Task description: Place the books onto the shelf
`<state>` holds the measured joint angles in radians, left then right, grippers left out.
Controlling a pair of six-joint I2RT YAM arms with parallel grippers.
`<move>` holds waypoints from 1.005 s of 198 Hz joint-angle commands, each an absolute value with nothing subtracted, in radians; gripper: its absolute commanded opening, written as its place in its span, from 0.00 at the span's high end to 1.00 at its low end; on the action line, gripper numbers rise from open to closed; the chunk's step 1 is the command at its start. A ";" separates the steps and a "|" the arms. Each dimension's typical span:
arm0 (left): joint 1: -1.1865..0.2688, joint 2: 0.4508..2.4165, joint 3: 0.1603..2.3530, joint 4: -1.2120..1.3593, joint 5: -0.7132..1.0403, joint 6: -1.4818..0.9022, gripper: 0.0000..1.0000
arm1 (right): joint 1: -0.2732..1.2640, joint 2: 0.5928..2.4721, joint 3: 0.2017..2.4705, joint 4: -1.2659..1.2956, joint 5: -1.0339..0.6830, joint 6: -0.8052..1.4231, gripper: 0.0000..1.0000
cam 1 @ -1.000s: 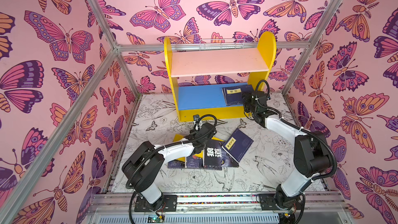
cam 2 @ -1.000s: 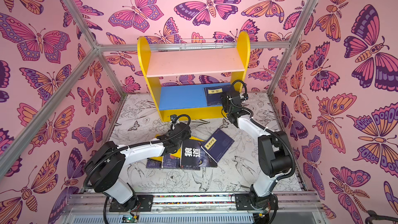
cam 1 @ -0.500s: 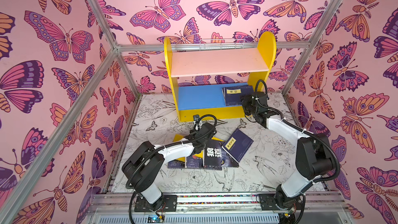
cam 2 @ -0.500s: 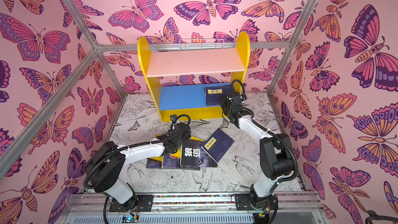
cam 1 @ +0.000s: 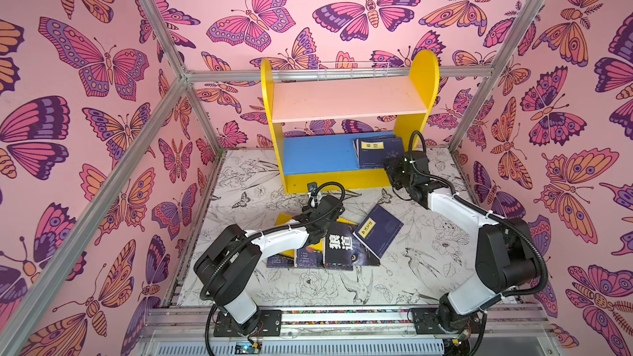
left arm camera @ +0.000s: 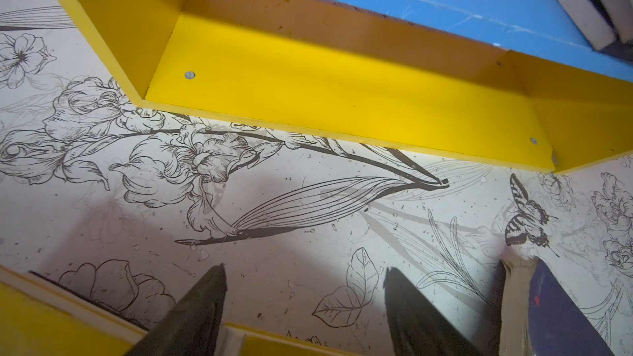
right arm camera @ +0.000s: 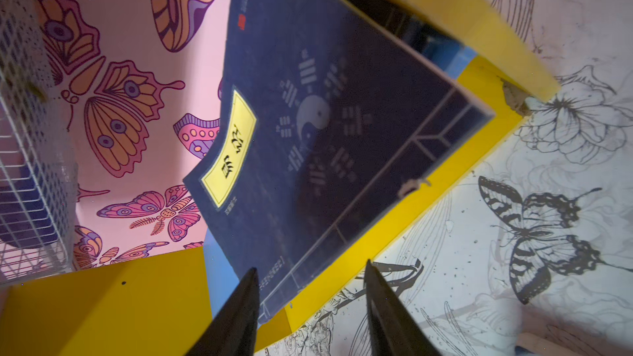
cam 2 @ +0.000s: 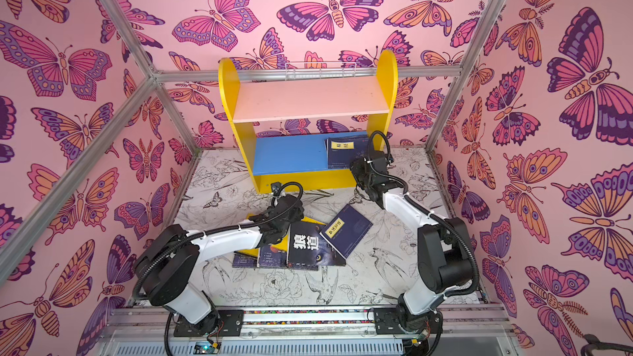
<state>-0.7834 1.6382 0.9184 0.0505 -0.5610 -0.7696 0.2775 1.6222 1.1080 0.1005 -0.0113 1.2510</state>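
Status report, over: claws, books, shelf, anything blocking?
Left claw open by floor pile. Right claw open, empty, at shelf front. Navy books on blue lower board. Nothing blocking.

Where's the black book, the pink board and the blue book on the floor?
Black book (cam 1: pixel 340 240): in a top view, white letters.
Pink board (cam 1: pixel 349 99): in a top view, its middle.
Blue book on the floor (cam 1: pixel 380 232): in a top view, cover middle.

Robot lab test cell. Aluminium frame (cam 1: pixel 222 75) holds butterfly-print wall panels (cam 1: pixel 85 63); both arms (cam 1: pixel 274 244) are bolted to a front rail (cam 1: pixel 342 316).
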 commanded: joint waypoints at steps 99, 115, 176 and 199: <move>-0.773 1.650 0.920 0.026 -0.562 -0.782 0.25 | 0.272 1.632 1.072 0.106 -0.094 1.258 1.00; -0.772 1.649 0.917 0.026 -0.566 -0.782 0.25 | 0.272 1.647 1.097 0.101 -0.090 1.249 1.00; -0.769 1.658 0.920 0.023 -0.558 -0.784 0.25 | 0.268 1.717 1.197 0.075 -0.083 1.228 1.00; -0.767 1.658 0.919 0.023 -0.556 -0.784 0.25 | 0.258 1.744 1.235 0.058 -0.081 1.215 1.00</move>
<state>-0.7769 1.6402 0.9184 0.0479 -0.5602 -0.7727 0.2741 1.7126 1.1763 0.0849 -0.0906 1.2442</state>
